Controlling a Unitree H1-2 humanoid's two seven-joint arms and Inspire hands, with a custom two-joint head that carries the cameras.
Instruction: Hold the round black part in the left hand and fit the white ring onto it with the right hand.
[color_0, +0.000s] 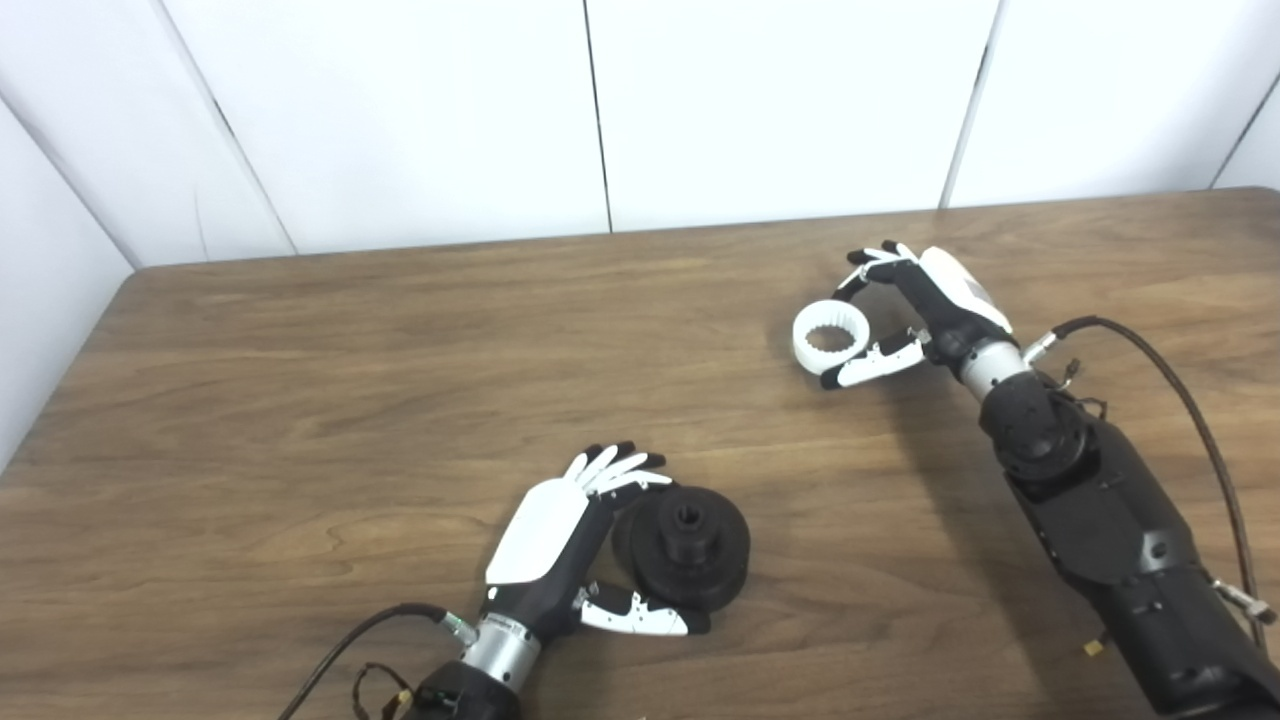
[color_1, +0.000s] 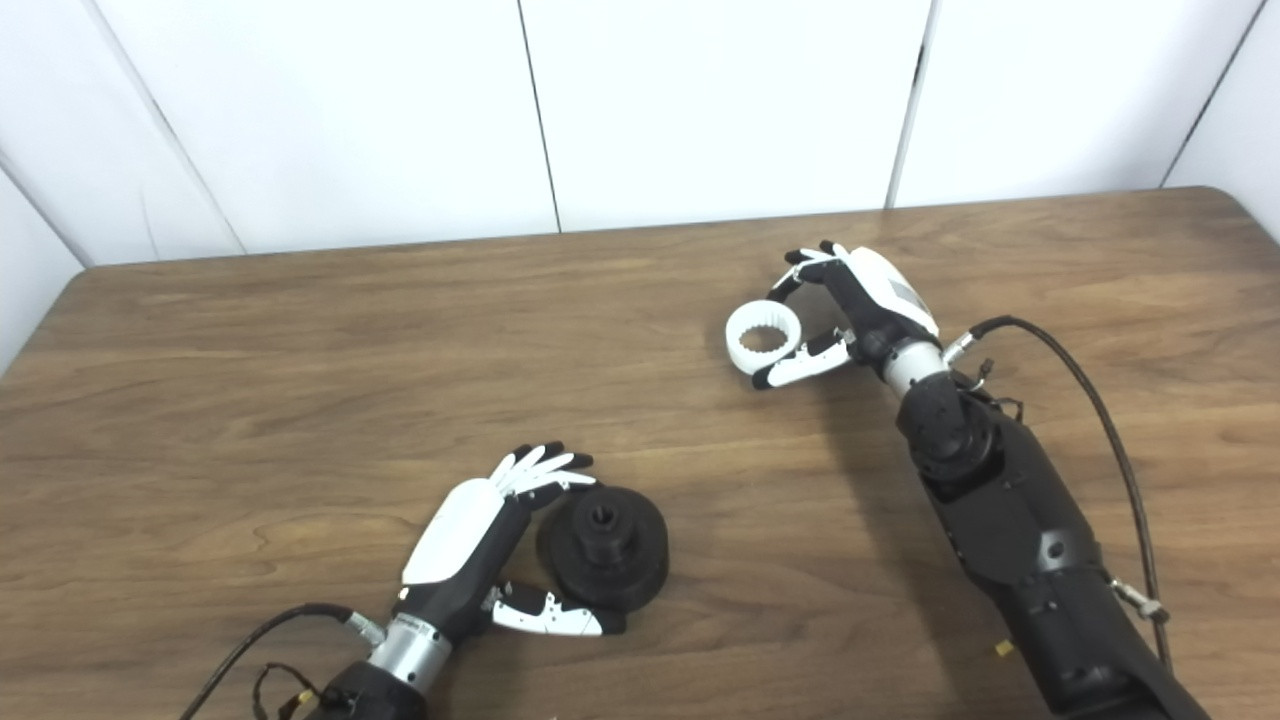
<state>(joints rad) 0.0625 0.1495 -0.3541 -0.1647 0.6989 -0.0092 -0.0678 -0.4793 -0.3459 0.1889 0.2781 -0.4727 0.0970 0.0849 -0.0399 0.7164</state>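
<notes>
Left hand (color_0: 560, 545) cupped around round black part (color_0: 684, 545), fingers above, thumb below; part seems to rest on table (color_0: 300, 400), firm grasp not confirmed. Right hand (color_0: 915, 310) half-open around white ring (color_0: 831, 337), far right of table, well apart from black part; fingers at ring's rim, contact unclear, ring looks still on wood. Judgement: early stage, both pickups under way. Lifting, carrying ring over, fitting all remain.

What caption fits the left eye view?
Left hand cups the round black part on the table; right hand brackets the white ring, far apart.
</notes>
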